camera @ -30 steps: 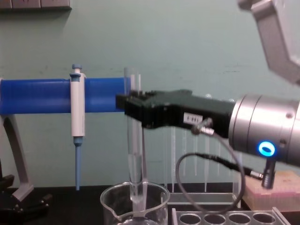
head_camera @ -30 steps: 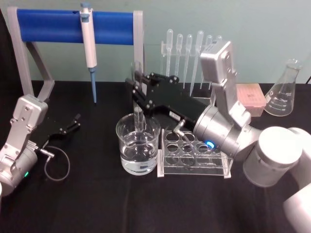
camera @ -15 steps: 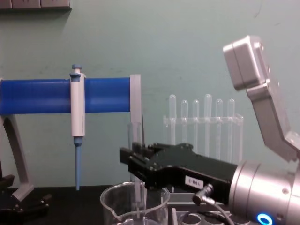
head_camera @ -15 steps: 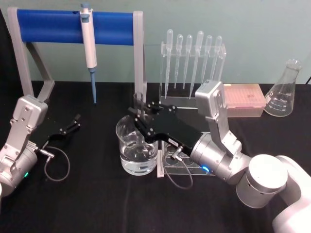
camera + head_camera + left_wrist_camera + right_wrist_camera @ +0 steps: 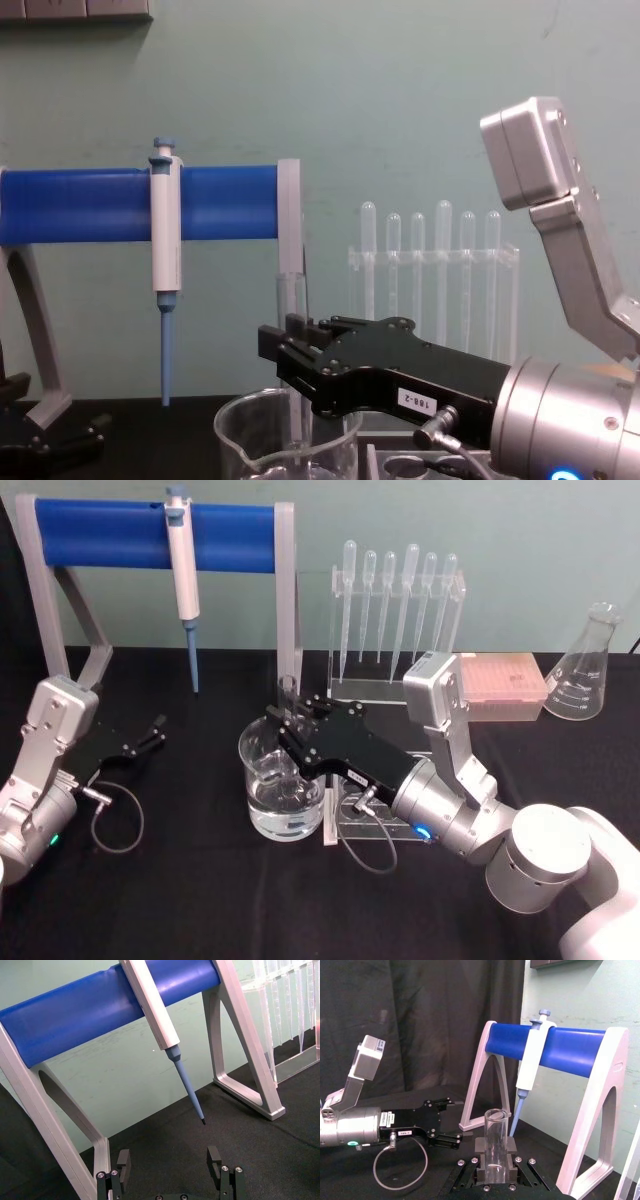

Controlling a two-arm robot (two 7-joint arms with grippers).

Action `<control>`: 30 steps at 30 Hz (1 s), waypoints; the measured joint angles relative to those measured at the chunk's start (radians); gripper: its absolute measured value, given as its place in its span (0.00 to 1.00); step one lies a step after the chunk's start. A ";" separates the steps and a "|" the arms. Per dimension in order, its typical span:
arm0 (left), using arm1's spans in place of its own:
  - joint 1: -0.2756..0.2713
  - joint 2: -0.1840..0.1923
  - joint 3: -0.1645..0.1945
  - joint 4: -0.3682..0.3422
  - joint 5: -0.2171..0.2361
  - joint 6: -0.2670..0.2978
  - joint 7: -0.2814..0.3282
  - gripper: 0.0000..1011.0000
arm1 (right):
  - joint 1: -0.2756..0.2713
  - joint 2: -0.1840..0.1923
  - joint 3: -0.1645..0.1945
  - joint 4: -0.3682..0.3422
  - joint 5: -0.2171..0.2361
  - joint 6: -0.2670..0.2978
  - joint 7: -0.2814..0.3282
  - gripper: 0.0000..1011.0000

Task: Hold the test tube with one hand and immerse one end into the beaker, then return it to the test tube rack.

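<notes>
- Your right end effector (image 5: pixel 285 720) has come down in the last second. It was high above the beaker (image 5: pixel 255 770); now it sits just over the rim, near the middle of the worktop (image 5: pixel 200 900).
- It is clenched on the test tube (image 5: pixel 288 692). In the right wrist view the fingers (image 5: pixel 479 1161) press the glass from both sides, and the tube stands upright with its open end on top.
- In the chest view the test tube (image 5: pixel 290 300) runs down past the end effector (image 5: pixel 285 345) and inside the beaker (image 5: pixel 250 425). Its round end is hidden, so you cannot confirm it is in the water.
- Judging by how low the grip is, the dip is probably done or nearly so. Check for contact with the water before you lift.
- What remains is the return. The test tube rack (image 5: pixel 395 462) stands just beside the beaker, on the side toward the worktop's right edge and partly under your arm. Lift straight up first, so that the glass does not knock the rim.
- Your left end effector (image 5: pixel 152 735) rests released near the worktop's left edge, well apart from the beaker.
</notes>
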 joint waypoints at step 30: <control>0.000 0.000 0.000 0.000 0.000 0.000 0.000 0.99 | 0.002 0.001 -0.002 -0.001 0.001 0.000 0.000 0.23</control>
